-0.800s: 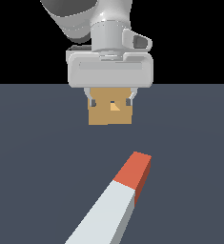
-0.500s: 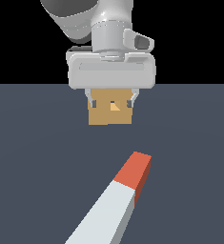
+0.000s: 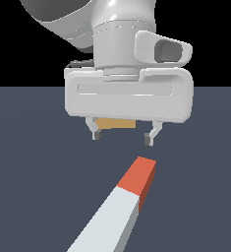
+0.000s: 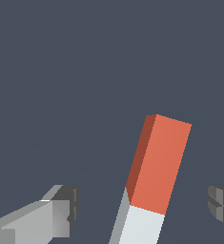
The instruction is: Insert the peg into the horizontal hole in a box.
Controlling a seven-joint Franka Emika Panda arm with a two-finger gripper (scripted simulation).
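Jaws: they stand wide apart, with nothing between them; the gripper (image 3: 123, 134) is empty and hangs above the floor (image 3: 33, 162), not touching the peg (image 3: 118, 207).
Fingers: in the exterior view two small grey fingertips (image 3: 96, 132) point down from under the wide white body of the hand, one on each side.
Change from before: the arm has come down and forward. The hand is now much larger in the exterior view, and it covers most of the box (image 3: 116, 123). A moment ago the front face of the box with its hole was visible between the fingers; now only a thin tan strip is seen under the hand.
Peg, no change: it lies on the floor in the same place, with the orange-red end toward the hand and the box, and the pale grey part running toward the camera.
Peg, position: its orange-red end is near the fingertips but lower in the picture, apart from them, and closer to the fingertip on the exterior view's right.
Only in the exterior view: the box, the white hand and the arm above it.
Only in the wrist view: the peg (image 4: 154, 178) from above, lying between the two fingers (image 4: 61, 209), and closer to one of them; the box is not there.
Hole: it is hidden behind the hand, so I cannot tell anything about it; the peg is not in it.
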